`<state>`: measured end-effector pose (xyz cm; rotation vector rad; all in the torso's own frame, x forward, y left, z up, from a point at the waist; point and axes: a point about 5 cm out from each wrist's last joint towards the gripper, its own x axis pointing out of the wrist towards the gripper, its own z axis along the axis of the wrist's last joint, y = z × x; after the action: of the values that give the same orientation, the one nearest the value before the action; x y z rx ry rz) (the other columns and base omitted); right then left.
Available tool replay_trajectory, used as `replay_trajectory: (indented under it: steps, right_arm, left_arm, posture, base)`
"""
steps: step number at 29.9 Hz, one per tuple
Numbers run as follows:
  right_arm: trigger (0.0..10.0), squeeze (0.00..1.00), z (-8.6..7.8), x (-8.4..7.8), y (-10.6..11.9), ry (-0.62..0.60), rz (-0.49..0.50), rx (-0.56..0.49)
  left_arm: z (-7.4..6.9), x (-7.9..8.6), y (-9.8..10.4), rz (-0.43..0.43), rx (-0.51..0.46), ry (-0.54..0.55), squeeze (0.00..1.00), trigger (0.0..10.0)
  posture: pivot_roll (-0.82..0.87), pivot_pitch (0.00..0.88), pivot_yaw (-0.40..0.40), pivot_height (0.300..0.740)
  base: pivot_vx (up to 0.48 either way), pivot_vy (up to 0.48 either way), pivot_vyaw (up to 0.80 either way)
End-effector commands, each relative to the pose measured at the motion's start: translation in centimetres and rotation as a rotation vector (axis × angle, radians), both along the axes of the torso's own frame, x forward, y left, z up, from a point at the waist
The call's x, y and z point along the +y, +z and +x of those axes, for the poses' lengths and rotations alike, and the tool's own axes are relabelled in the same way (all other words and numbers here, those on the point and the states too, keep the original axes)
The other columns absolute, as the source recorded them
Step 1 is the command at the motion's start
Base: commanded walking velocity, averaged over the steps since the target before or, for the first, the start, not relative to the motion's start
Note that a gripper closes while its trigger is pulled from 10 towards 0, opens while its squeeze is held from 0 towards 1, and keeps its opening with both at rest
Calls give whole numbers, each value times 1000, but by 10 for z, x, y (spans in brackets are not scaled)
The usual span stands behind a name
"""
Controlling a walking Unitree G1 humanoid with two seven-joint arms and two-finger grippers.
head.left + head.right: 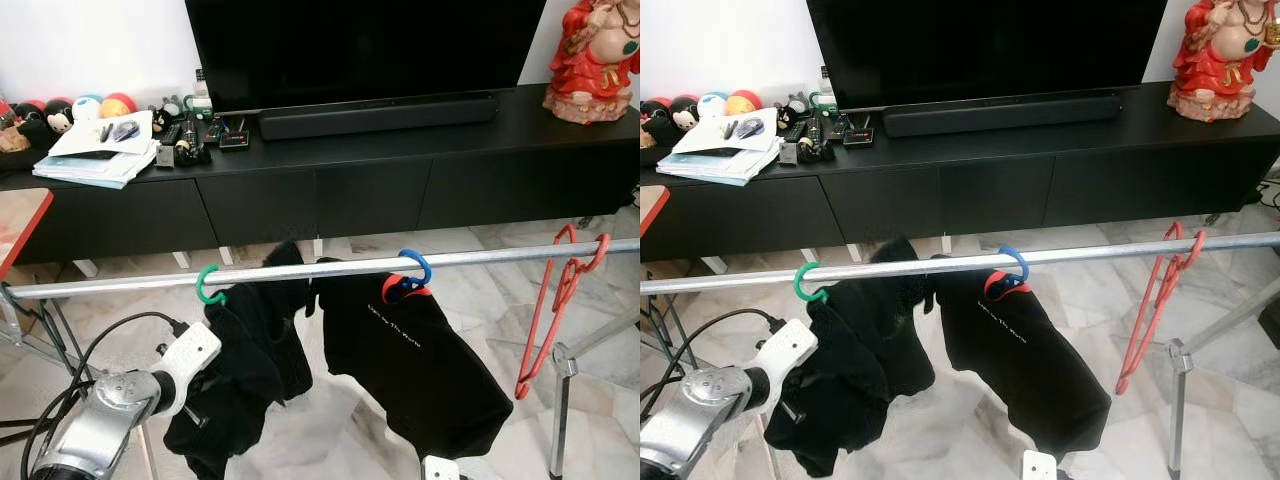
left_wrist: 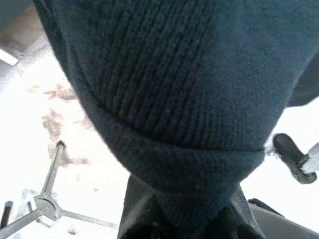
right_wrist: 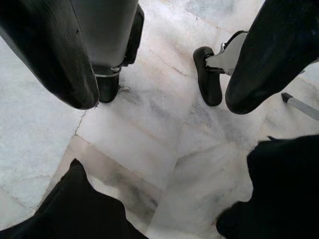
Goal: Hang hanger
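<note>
Metal rail (image 1: 300, 271) carries green hook (image 1: 207, 285), blue hook (image 1: 413, 268), red hanger (image 1: 556, 300).

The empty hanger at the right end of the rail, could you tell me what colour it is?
Red; the empty hanger shows best in the left eye view.

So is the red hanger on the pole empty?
Yes, empty. The red hanger hooks over the pole with no clothes on it; the floor shows through its frame.

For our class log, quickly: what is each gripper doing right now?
Left gripper: shut on the black garment hanging from the green hanger.
Right gripper: open, holding nothing, above the floor.
</note>
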<state>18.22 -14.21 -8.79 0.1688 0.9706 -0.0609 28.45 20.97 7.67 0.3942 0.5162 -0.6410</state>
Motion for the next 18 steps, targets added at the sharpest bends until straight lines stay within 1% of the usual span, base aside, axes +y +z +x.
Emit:
replay_trajectory:
  steps: [1, 5, 9, 15, 17, 18]
  right_arm:
    - [10000, 0, -5, 4, -2, -11, 11, 11]
    - [10000, 0, -5, 4, -2, -12, 10, 11]
    - [10000, 0, -4, 5, -2, -14, 10, 8]
    - [10000, 0, -4, 5, -2, -18, 8, 6]
    - [10000, 0, -5, 4, -2, -23, 5, 6]
    - [10000, 0, -5, 4, -2, -23, 5, 6]
  left_arm:
    - [-3, -1, 1, 10, 1, -38, 0, 0]
    - [-1, 1, 5, 2, -24, -39, 0, 0]
    - [2, 2, 14, -40, -86, -36, 0, 0]
    - [1, 2, 20, -74, -117, -45, 0, 0]
    - [1, 0, 23, -101, -148, -46, 0, 0]
    - [1, 0, 23, -101, -148, -46, 0, 0]
  posture:
    - [196, 124, 90, 740]
    - [198, 124, 91, 740]
    - [200, 127, 95, 740]
    - [200, 130, 97, 740]
    - [199, 129, 96, 740]
    - [199, 129, 96, 740]
  base:
    - [0, 0, 0]
    - [0, 0, 0]
    - [0, 0, 0]
    - [0, 0, 0]
    - [0, 0, 0]
    - [0, 0, 0]
